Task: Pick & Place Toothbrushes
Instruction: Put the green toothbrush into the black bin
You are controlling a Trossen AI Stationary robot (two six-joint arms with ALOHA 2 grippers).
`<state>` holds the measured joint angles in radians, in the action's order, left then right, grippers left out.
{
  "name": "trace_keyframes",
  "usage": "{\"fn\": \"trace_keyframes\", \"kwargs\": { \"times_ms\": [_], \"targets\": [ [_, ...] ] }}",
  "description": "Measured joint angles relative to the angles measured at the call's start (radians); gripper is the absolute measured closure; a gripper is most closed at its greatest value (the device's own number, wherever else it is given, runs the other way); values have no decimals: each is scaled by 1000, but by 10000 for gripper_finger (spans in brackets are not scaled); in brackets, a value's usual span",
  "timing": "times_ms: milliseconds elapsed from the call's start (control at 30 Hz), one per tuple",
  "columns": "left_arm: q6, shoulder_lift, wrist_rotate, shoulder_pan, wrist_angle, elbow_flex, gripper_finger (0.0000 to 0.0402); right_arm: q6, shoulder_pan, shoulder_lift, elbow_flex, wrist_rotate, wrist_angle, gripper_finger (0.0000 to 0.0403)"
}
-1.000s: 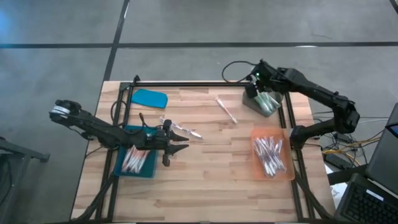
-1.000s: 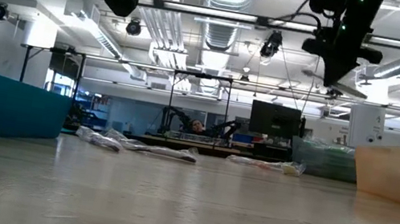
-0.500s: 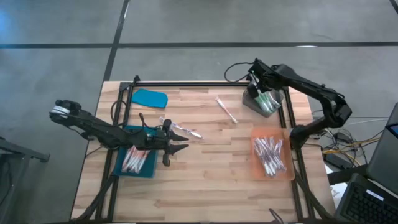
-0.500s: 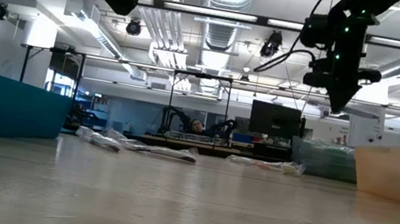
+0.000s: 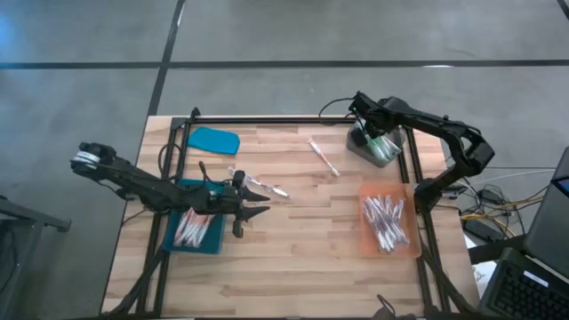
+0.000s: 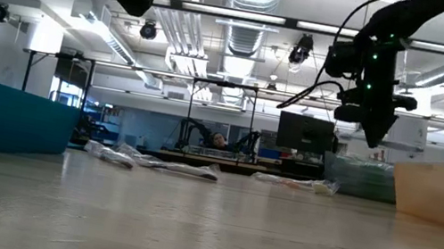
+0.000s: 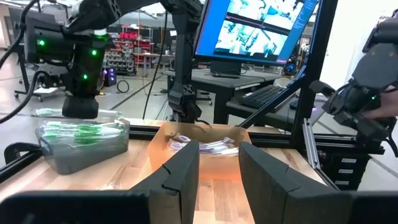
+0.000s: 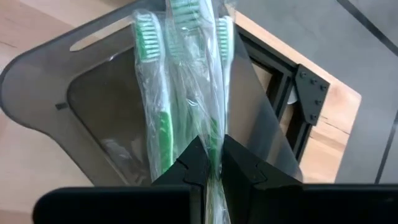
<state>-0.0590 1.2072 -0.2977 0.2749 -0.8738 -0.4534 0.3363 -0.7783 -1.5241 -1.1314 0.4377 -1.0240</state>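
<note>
The grey tray at the table's far right holds green-and-white wrapped toothbrushes. My right gripper hangs over it, pointing down, shut on one wrapped green toothbrush; the same gripper shows high in the low view. The orange tray holds several pale toothbrushes. The blue tray holds more. Loose wrapped toothbrushes lie flat on the table. My left gripper waits open beside the blue tray, above the table. My right gripper pinches the middle green toothbrush in its clear wrapper between the two fingers, at the handle part. The fingers come from above, pointing down, along the toothbrush. It hangs below them, bristle head lowest, over the grey tray beside two others.
A blue lid-like piece lies at the far left of the table. A black frame rail runs along the far edge, with more rails down both sides. Bare wood spreads across the middle and near part. Cables and a laptop lie off the right edge.
My right gripper has come down toward the grey tray and shifted slightly toward the table's left, with its arm folding in. The left arm and the loose toothbrushes have stayed put.
</note>
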Motion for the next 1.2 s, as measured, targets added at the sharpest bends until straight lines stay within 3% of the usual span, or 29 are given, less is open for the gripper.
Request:
{"fn": "trace_keyframes", "kwargs": {
  "times_ms": [833,1200],
  "targets": [
    [0,0,0,0,0,0,282,-7,-28,-2,178,-25,197,378],
    [4,0,-1,0,0,0,282,-8,-27,-2,183,-20,202,314]
  ]
}}
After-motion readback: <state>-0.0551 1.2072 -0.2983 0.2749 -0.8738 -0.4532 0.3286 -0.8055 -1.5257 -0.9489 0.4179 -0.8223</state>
